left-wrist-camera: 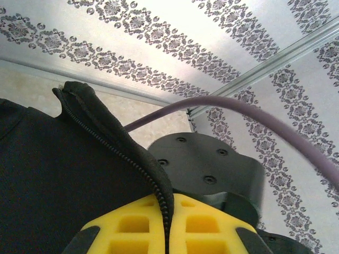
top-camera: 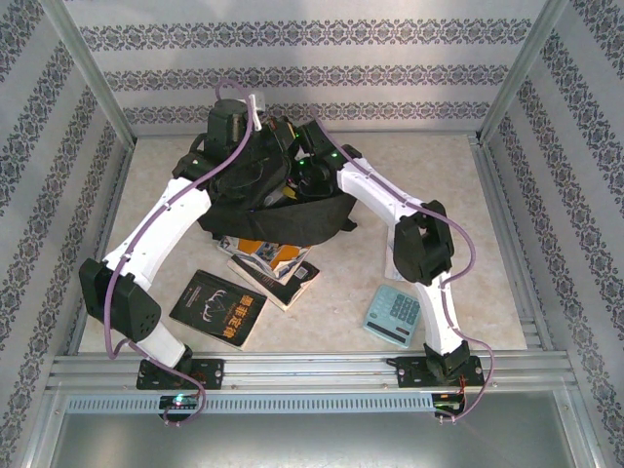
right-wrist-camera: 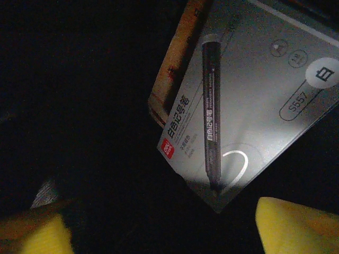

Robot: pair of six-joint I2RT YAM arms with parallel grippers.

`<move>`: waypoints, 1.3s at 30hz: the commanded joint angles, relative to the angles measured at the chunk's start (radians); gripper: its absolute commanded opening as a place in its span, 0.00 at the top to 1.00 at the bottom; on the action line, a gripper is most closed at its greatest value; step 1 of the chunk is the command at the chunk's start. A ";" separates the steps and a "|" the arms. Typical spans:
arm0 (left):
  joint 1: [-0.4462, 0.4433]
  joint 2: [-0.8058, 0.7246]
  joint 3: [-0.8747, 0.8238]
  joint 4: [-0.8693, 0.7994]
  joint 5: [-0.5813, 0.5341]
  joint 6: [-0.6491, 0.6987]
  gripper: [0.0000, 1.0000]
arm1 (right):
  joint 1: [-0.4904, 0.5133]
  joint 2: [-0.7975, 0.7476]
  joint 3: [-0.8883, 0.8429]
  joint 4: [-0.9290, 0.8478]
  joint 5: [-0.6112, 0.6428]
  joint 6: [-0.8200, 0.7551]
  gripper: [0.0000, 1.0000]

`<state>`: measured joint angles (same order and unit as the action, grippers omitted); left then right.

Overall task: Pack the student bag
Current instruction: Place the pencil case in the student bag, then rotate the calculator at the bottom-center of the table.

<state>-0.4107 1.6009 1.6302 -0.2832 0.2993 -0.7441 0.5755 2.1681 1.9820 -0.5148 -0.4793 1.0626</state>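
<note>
A black soft fabric backpack (top-camera: 263, 210) with a black zipper is seen on a mottled beige worktop (top-camera: 322, 322). White walls (top-camera: 292, 58) are banded with grey floral ornament. A flat black book (top-camera: 218, 308) is printed in pale markings, a rectangular calculator (top-camera: 393, 314) is pale blue, and a grey cardboard marker box (right-wrist-camera: 249, 106) bears a red logo. The left hand (left-wrist-camera: 167, 225) is faced with yellow pads (left-wrist-camera: 132, 227).

Both arms reach toward twelve o'clock; left gripper (left-wrist-camera: 167, 225) pinches the student bag (left-wrist-camera: 53, 185), right gripper (right-wrist-camera: 164, 228) gapes wide.
</note>
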 commanded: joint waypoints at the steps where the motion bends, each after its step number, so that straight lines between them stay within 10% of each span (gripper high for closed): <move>1: 0.001 -0.066 -0.025 0.084 -0.008 0.040 1.00 | -0.014 -0.128 -0.029 -0.017 0.026 -0.077 0.24; 12: 0.006 -0.082 -0.133 0.110 -0.019 0.018 1.00 | -0.066 -0.329 -0.183 -0.177 0.119 -0.196 0.46; 18: 0.007 -0.088 -0.170 0.123 -0.012 -0.003 1.00 | -0.084 -0.479 -0.228 -0.435 0.390 -0.318 0.57; 25: 0.004 -0.088 -0.175 0.116 -0.001 -0.005 1.00 | -0.185 -0.721 -0.578 -0.588 0.536 -0.297 0.59; 32: -0.002 -0.106 -0.219 0.121 0.009 -0.014 1.00 | -0.306 -0.836 -0.927 -0.733 0.628 -0.166 1.00; 39: -0.005 -0.129 -0.244 0.113 0.009 -0.015 1.00 | -0.321 -0.809 -1.088 -0.714 0.624 -0.147 1.00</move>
<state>-0.4114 1.5204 1.3956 -0.2226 0.2993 -0.7498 0.2634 1.3552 0.9291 -1.2083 0.1184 0.8852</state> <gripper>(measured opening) 0.068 0.067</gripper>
